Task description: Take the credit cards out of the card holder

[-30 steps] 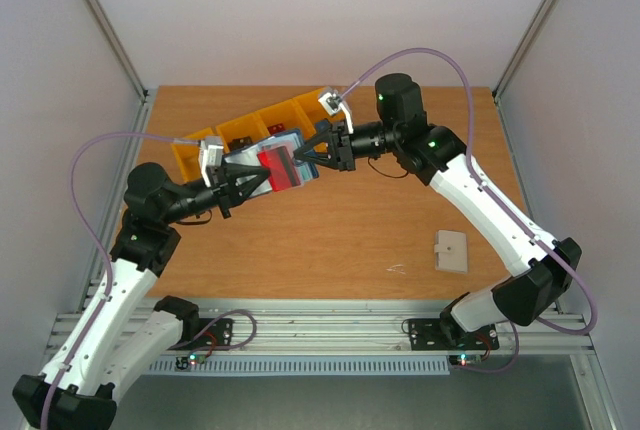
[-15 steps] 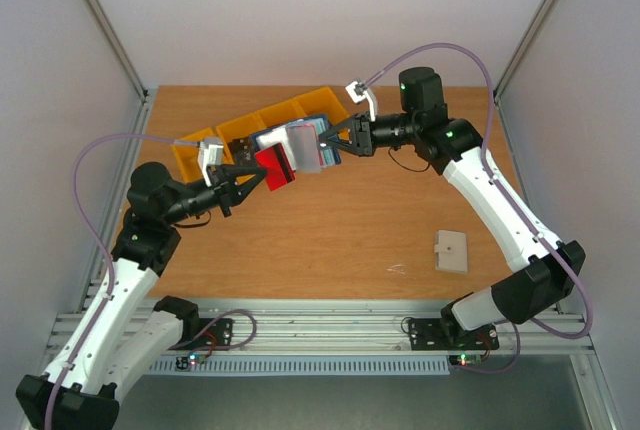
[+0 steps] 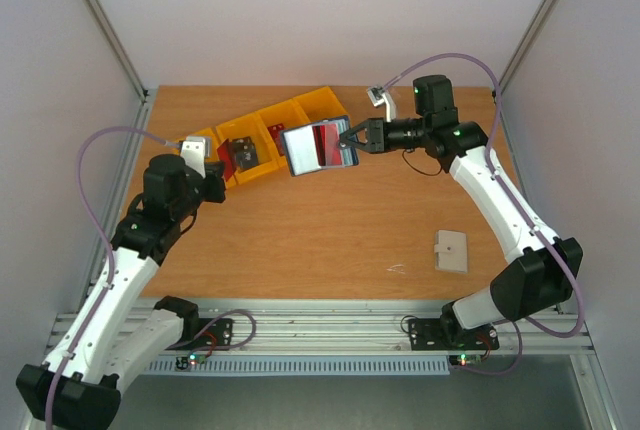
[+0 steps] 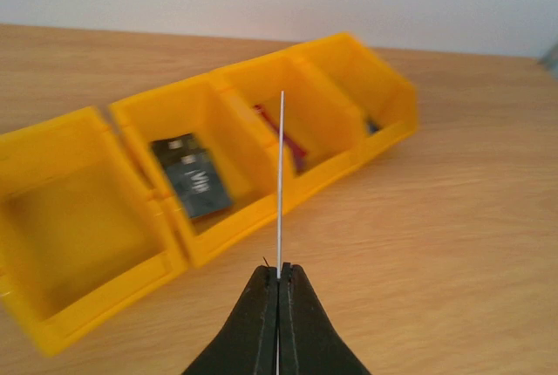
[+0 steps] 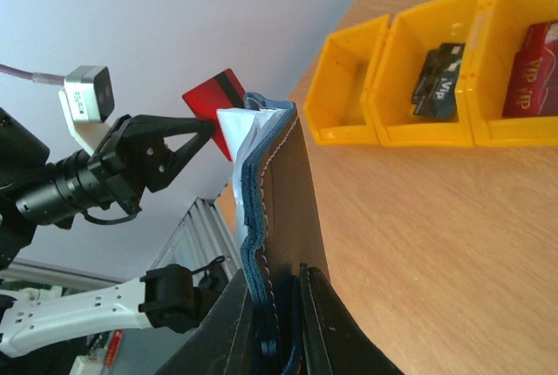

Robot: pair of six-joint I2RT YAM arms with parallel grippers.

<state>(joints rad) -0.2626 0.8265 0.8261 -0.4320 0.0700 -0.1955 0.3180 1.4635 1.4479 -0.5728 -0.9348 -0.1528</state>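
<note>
A wooden surface (image 3: pixel 330 235) is enclosed by plain white walls (image 3: pixel 300 10), joined at the corners by metal posts (image 3: pixel 103 22). A metal rail (image 3: pixel 330 322) is fixed along its near edge. Everything is evenly lit.

Wooden table (image 3: pixel 330 230), orange-brown, grain showing. On it, far left: row of four joined yellow plastic bins (image 3: pixel 310 105), set slantwise, open tops. Near right, well apart from the bins: beige square pad (image 3: pixel 451 251), lying flat. Surround: white panels, aluminium corner posts (image 3: pixel 105 30), slotted rail (image 3: pixel 330 325) along the near edge.
</note>
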